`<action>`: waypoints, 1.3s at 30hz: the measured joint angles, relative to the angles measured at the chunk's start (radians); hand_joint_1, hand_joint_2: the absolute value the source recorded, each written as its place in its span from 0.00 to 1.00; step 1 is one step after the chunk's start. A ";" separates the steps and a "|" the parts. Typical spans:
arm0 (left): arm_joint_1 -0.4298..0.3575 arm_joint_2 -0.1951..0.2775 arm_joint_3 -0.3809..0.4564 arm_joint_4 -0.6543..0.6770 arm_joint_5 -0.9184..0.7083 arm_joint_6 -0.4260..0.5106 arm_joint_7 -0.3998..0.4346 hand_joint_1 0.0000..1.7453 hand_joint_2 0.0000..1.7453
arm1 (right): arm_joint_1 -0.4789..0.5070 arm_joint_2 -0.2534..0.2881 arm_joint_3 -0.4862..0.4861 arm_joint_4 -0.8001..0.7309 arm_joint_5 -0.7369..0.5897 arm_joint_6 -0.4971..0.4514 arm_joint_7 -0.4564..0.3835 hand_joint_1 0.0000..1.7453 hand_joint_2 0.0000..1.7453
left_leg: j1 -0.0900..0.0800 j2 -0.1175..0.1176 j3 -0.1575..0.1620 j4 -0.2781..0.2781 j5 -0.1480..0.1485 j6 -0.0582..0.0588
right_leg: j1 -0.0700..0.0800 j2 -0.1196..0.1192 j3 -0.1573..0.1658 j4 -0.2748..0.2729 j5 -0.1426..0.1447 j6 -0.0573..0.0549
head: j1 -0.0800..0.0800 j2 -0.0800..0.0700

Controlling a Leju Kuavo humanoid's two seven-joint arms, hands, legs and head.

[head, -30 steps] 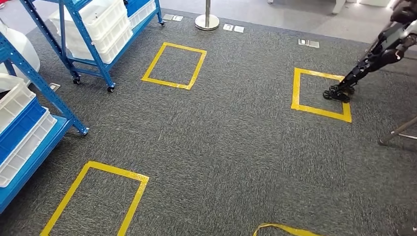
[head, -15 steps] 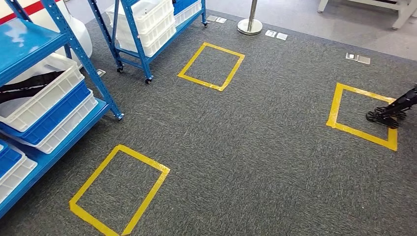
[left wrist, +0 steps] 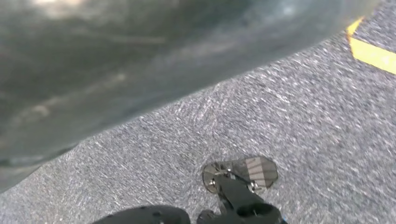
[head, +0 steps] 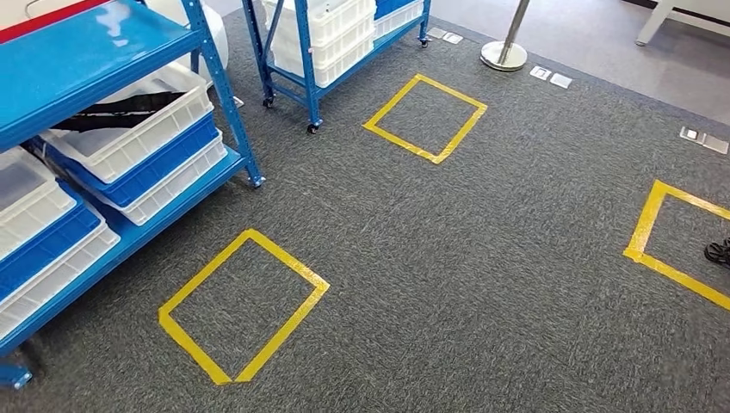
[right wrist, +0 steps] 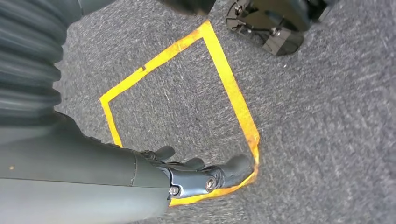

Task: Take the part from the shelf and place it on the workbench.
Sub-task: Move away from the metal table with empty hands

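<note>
A long black part (head: pixel 120 107) lies in a white bin (head: pixel 159 129) on the bottom level of the near blue shelf (head: pixel 86 52) at the left of the head view. My right hand (right wrist: pixel 205 175) hangs over the carpet with its dark fingers (right wrist: pixel 236 166) stretched out and nothing in them. In the left wrist view a blurred grey mass (left wrist: pixel 140 60), close to the lens, covers my left hand, so its fingers cannot be made out.
White and blue bins fill the near shelf's bottom level. A second blue shelf on wheels (head: pixel 344 34) stands farther back. Yellow tape squares (head: pixel 245 305) (head: pixel 426 116) (head: pixel 663 241) mark the grey carpet. A stanchion base (head: pixel 504 53) stands behind. Another robot's black foot (head: pixel 719 251) is at the right edge.
The whole picture has shifted right as the camera turned left. The near shelf and its bins fill more of the left side. The other robot's leg has slid almost out of frame.
</note>
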 joint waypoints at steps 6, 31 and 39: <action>-0.002 -0.001 0.000 0.000 0.001 -0.001 0.000 0.00 0.00 | -0.003 -0.001 0.000 0.000 -0.002 0.000 0.001 0.00 1.00 | 0.007 -0.085 -0.013 -0.003 0.015 0.014 | -0.010 0.091 -0.121 0.242 -0.084 0.010 | 0.004 0.000; 0.003 0.000 0.002 0.000 0.000 0.000 0.005 0.00 0.00 | 0.005 0.005 -0.004 0.002 -0.011 -0.010 0.011 0.00 0.00 | -0.001 -0.017 0.018 -0.003 -0.009 -0.031 | -0.008 0.056 -0.008 -0.025 0.032 -0.012 | -0.006 0.000; 0.003 0.000 0.002 0.000 0.000 -0.003 0.005 0.00 0.00 | 0.005 0.006 -0.005 0.002 -0.011 -0.010 0.011 0.00 0.00 | -0.006 -0.018 0.016 -0.003 -0.008 -0.024 | -0.012 0.056 -0.011 -0.031 0.037 -0.003 | -0.007 0.000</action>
